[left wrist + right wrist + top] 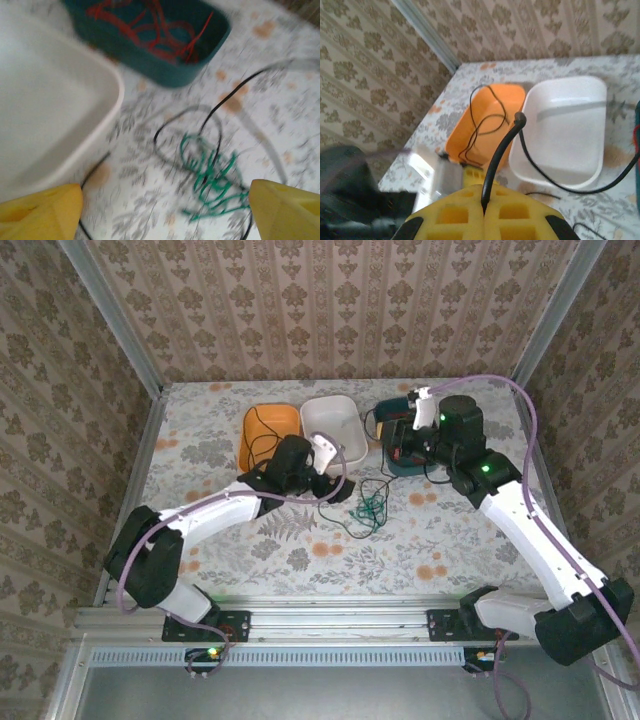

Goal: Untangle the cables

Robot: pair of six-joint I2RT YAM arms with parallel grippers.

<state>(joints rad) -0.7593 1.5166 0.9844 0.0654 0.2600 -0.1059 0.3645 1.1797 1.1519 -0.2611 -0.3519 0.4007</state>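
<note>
Step in hand, as judged: separating strands by colour; the right hand (484,206) has its fingers together, clamped on a thin black flexible cable (496,154) rising ahead of it; the left hand (165,209) has its fingers apart, empty; just ahead of it lies a tangled green curly wire (212,180), crossed by a thin black wire (240,84); beyond, red wires (145,27) lie in a dark teal plastic tub (175,75); the next move calls for closing on green alone; the floral-print counter (300,540) is boxed by damask wallpaper walls (330,310)

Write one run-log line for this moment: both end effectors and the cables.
left end effector: open, over green cable | right end effector: shut on black cable | red cables: in teal bin
</note>
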